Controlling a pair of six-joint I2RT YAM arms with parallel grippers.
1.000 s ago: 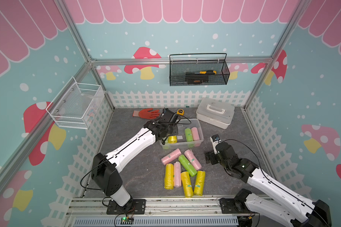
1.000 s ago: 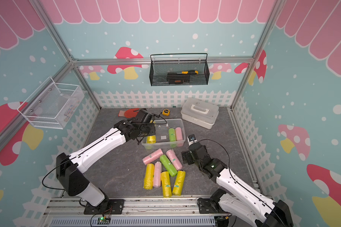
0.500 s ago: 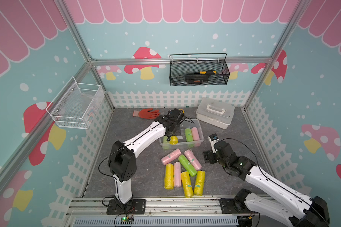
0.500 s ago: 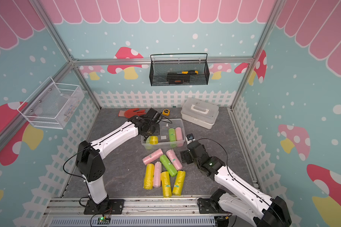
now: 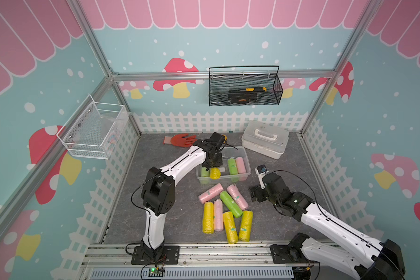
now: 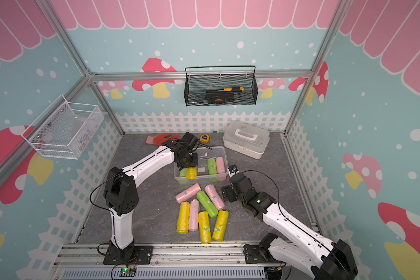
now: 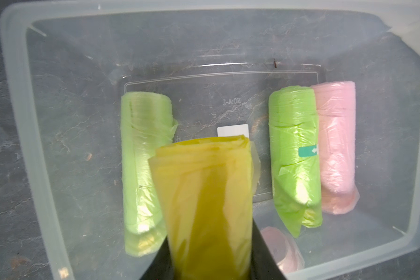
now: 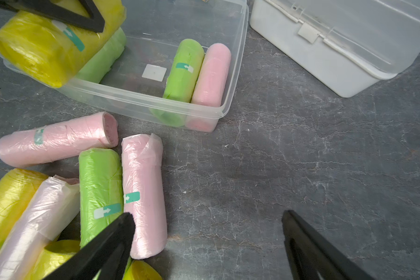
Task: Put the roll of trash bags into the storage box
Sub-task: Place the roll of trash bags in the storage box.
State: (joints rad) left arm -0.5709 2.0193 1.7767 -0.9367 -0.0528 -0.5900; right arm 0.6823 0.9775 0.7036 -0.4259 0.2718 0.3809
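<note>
On the left wall hangs a white wire basket (image 5: 92,131). On the grey bench (image 5: 180,218), near the back fence, lies a red glove (image 5: 180,140), and a yellow tape measure (image 6: 204,138) lies just beyond the box.

The left gripper (image 5: 212,166) is closed on a yellow roll of trash bags (image 5: 215,173) and holds it over the near-left part of the storage box (image 5: 224,180). In the left wrist view the yellow roll (image 7: 204,194) sits between the two black fingers (image 7: 155,264), its free end covering part of the white sticker (image 7: 232,128). Whether it touches the box floor cannot be told.

Inside the clear box, in order:
- a pale green roll (image 7: 141,169), just beside the held roll
- a brighter green roll (image 7: 294,157)
- a pink roll (image 7: 335,145), touching the green one

In front of the box seven loose rolls lie in a cluster on the bench:
- two pink (image 5: 211,193) (image 5: 237,196) and one green (image 5: 230,203), nearer the box
- three yellow (image 5: 208,217) (image 5: 230,226) (image 5: 245,225) and one pink (image 5: 218,215), nearer the rail

The right gripper (image 8: 207,214) stands wide apart and holds nothing, just to the right of the cluster.

A black mesh basket (image 5: 244,99) on the back wall holds a screwdriver (image 5: 255,89). A white case with a handle (image 5: 264,139) sits at the back right.
</note>
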